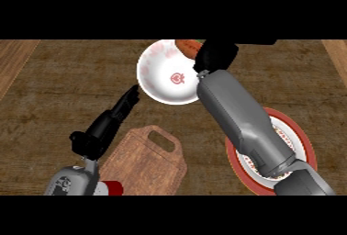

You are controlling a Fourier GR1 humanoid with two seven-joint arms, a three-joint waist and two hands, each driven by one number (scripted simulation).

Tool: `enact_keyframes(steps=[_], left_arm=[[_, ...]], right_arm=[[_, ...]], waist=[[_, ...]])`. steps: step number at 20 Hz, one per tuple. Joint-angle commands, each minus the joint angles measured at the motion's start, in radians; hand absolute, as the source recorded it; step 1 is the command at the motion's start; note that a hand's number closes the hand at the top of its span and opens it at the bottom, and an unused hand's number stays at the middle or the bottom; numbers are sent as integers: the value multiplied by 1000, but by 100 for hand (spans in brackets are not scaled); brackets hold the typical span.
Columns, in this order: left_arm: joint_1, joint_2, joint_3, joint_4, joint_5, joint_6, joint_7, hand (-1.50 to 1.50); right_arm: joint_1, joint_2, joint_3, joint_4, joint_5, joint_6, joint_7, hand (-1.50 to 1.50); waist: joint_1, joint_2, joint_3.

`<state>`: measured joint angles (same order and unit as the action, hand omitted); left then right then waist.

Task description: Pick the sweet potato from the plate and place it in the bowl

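Observation:
The orange-brown sweet potato (187,46) pokes out to the left of my right hand (217,54), above the far rim of the white bowl (166,75). My right hand is curled round it and hides most of it. The bowl has a red mark in its middle and pink blotches on its wall. The red-rimmed plate (306,143) lies at the lower right, largely covered by my right forearm. My left hand (108,124) rests open at the lower left, its straight fingers pointing up toward the bowl's left edge without touching it.
A wooden cutting board (146,160) with a handle hole lies between my two forearms, near the front edge. The counter's dark wood top (61,78) stretches to the left of the bowl, with lighter strips at both far sides.

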<state>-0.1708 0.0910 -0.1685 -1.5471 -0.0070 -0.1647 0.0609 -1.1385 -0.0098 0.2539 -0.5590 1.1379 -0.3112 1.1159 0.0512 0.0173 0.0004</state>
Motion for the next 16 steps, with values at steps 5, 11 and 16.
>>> enact_keyframes(steps=[5,11,16], left_arm=[[13,-12,-14,43,-33,3,-67,0],[6,-39,-24,-19,-41,39,22,0],[-6,-2,36,-25,5,14,46,0]], right_arm=[[-7,9,-121,81,-196,-182,-117,-150],[18,9,-151,119,-118,-404,-165,-150],[28,-17,-183,21,-71,-585,-77,-150]], waist=[[2,0,0],[-21,-7,0],[-50,-16,0]])
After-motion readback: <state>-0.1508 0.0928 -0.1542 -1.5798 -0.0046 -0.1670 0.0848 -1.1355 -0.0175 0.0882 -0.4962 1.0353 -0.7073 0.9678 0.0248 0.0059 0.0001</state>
